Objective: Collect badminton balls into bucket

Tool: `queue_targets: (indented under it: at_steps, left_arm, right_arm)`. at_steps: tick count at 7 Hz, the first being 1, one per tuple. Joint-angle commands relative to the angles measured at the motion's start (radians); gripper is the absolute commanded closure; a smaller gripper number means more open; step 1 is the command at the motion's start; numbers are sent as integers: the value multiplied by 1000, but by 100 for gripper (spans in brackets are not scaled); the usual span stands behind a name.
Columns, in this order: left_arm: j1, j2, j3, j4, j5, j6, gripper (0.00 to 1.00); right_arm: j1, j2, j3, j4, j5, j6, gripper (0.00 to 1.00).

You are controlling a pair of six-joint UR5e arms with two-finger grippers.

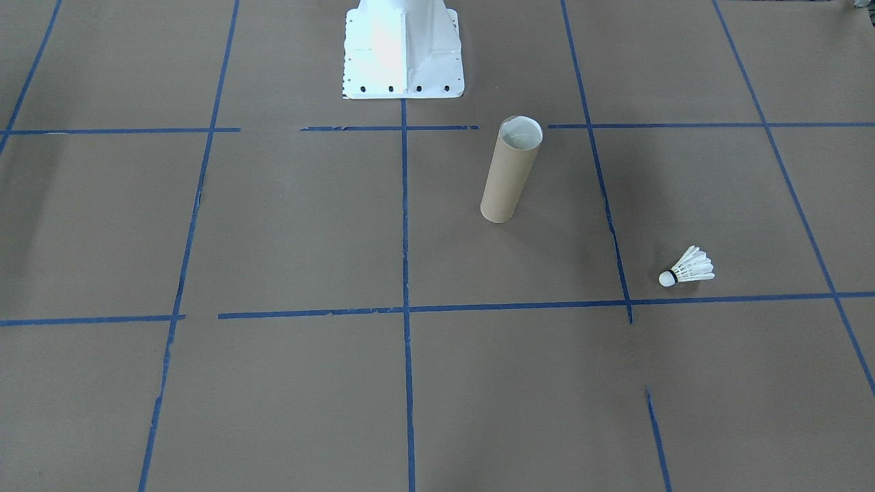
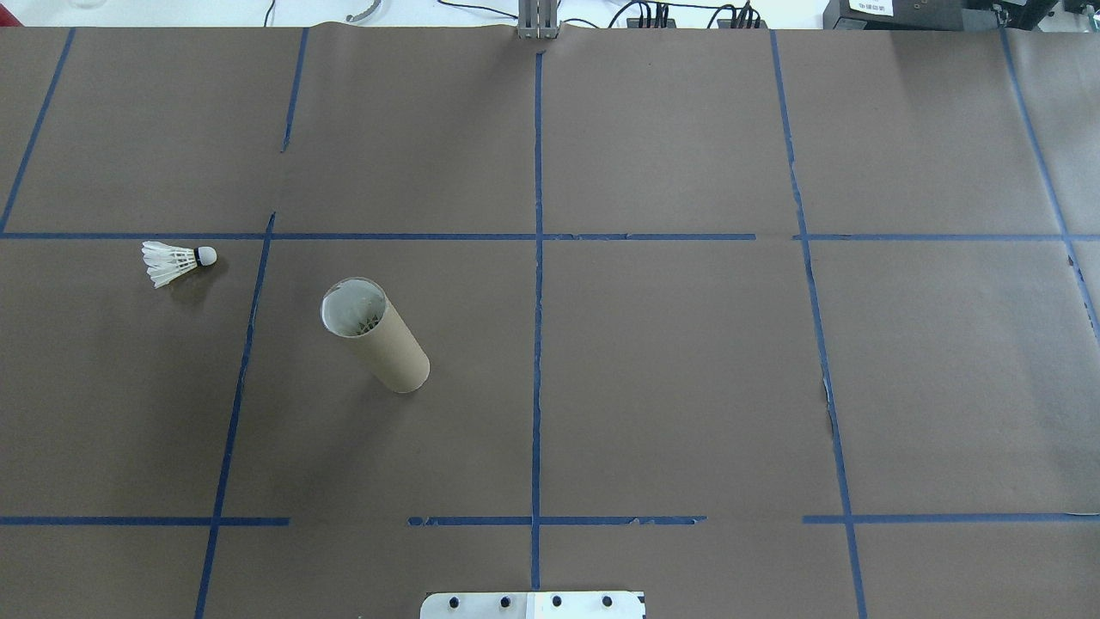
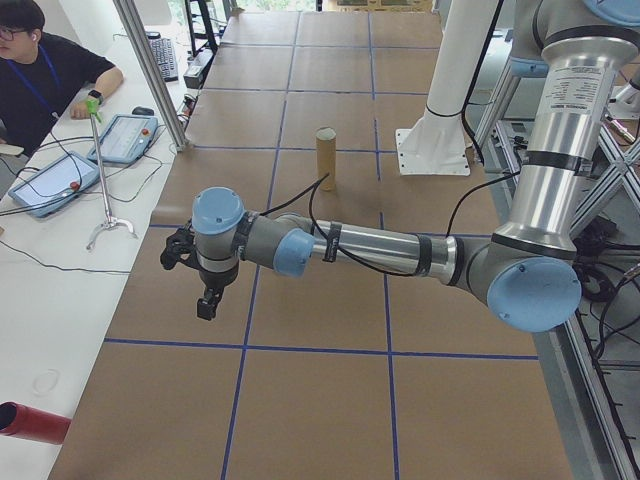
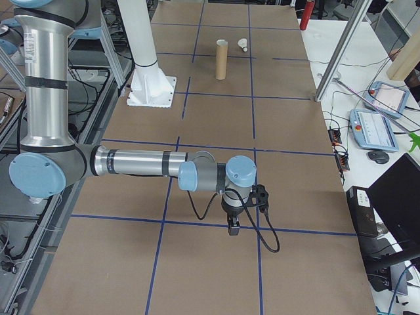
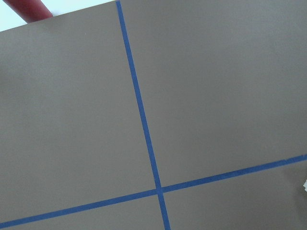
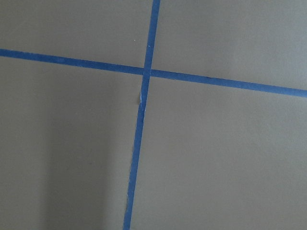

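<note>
Jaws of both grippers show only in the side views, so I cannot tell how far open they are; nothing seems to be held. The left gripper hangs over the brown worktop at its left end, and the right gripper hangs over the right end. Both are well apart from the task's things. The shuttlecock lies on its side on the left part of the worktop, cork tip toward the cardboard tube. This tube stands upright near it, not touching.
</note>
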Motion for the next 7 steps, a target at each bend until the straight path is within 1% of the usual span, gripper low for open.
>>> queue_targets:
  at_steps: [1,2,3,4,5,6,7]
  left_arm:
    - [55,47,26,-186,-6,-176,0]
    - [71,81,41,-304,-6,-262,0]
    - [130,97,59,-431,-6,-425,0]
    - [199,105,84,-591,-3,-620,0]
    - [240,112,142,-818,-3,-843,0]
    - [301,115,183,-981,11,-1003,0]
    - [354,114,185,-1059,75,-1114,0]
  right_arm:
    - [0,0,0,0,0,0,0]
    - [0,0,0,0,0,0,0]
    - [0,0,0,0,0,0,0]
    - [0,0,0,0,0,0,0]
    - [0,0,0,0,0,0,0]
    - [0,0,0,0,0,0,0]
    - [0,0,0,0,0,0,0]
